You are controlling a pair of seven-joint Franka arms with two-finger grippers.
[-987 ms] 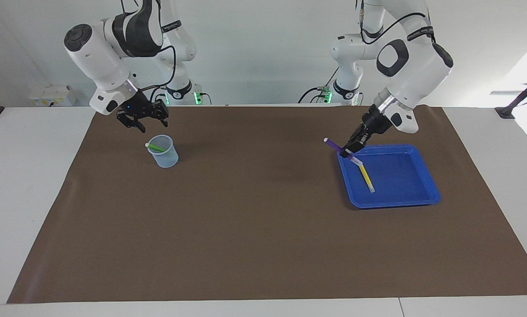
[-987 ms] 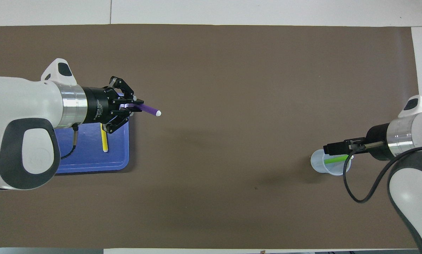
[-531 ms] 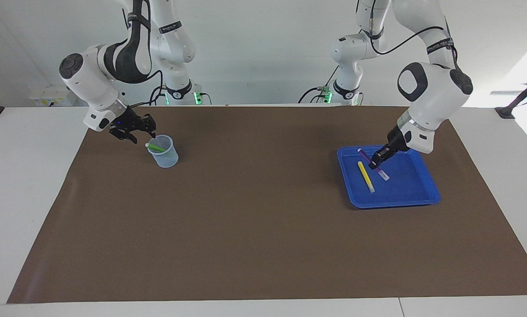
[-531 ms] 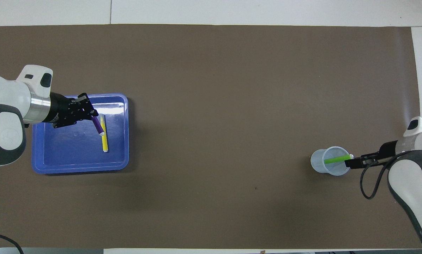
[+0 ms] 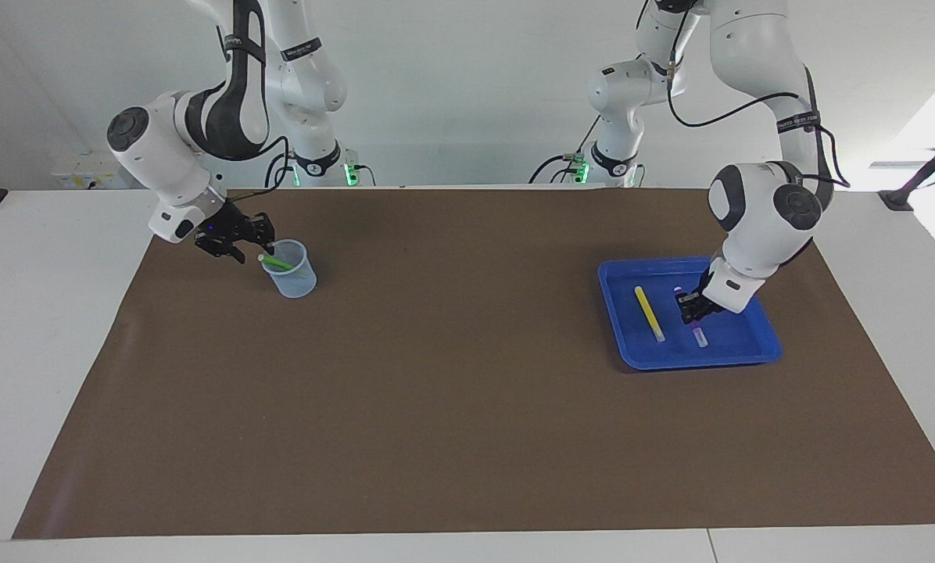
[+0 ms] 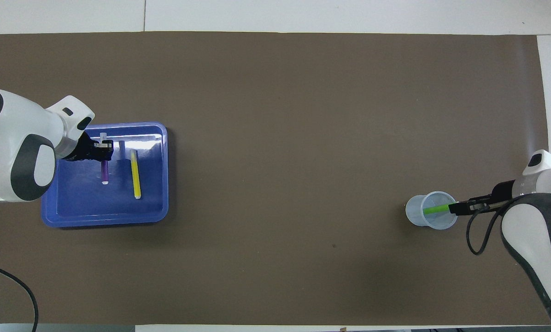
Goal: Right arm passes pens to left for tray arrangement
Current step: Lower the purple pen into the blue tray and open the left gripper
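Observation:
The blue tray sits toward the left arm's end of the table. In it lies a yellow pen. Beside that, toward the left arm's end, is the purple pen. My left gripper is low inside the tray, shut on the purple pen's upper end. A green pen leans in a translucent cup toward the right arm's end. My right gripper is at the green pen's pale tip, at the cup's rim.
A brown mat covers most of the white table. Both arm bases stand at the robots' edge. A cable loops from the right wrist.
My left gripper carried the purple pen from above the tray's rim down into the tray, beside the yellow pen. My right gripper dropped from above the cup to the green pen's tip.

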